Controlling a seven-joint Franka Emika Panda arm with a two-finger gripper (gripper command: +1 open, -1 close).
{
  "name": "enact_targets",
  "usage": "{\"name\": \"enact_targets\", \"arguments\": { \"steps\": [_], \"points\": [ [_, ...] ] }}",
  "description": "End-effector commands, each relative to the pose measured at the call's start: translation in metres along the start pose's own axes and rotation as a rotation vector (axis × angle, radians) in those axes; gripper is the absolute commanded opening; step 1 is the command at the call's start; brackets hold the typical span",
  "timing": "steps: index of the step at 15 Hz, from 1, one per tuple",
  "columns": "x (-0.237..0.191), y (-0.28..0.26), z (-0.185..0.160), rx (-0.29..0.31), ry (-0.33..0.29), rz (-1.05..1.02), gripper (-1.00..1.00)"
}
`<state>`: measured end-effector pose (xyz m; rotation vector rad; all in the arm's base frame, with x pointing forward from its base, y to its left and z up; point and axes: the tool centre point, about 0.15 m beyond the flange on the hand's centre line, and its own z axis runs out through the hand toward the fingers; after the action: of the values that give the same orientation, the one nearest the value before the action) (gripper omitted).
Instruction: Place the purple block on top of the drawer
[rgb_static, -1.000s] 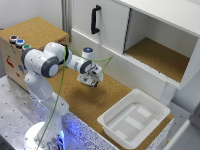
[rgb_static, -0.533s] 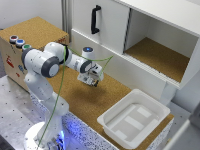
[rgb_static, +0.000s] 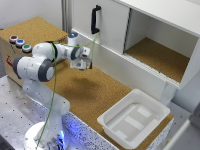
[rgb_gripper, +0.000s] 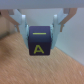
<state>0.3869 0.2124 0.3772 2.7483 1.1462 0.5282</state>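
Note:
The purple block, a dark cube with a yellow letter A on it, sits between my gripper's two pale fingers, which are shut on its sides. It hangs above the cork floor. In the exterior view my gripper is over the cork surface, to the right of the drawer, and the block is hard to make out there. The drawer is a light-wood box with a cork top and three coloured buttons at the exterior view's left.
A big white cabinet with a black vertical handle and an open cork-floored compartment stands behind. A white plastic tub sits at the exterior view's lower right. The arm's base is at the lower left.
My gripper has risen and moved toward the exterior view's left, nearer the drawer, with the block still in it.

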Motion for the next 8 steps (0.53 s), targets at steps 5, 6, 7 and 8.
{"name": "enact_targets", "arguments": {
  "steps": [5,6,7,8],
  "points": [
    [0.116,-0.083,-0.086,0.148,0.135,-0.519,-1.0],
    [0.131,-0.086,-0.086,0.153,0.156,-0.545,-1.0],
    [0.146,-0.088,-0.086,0.175,0.176,-0.552,-1.0],
    [0.158,-0.094,-0.088,0.196,0.185,-0.581,-1.0]
  ]
}}
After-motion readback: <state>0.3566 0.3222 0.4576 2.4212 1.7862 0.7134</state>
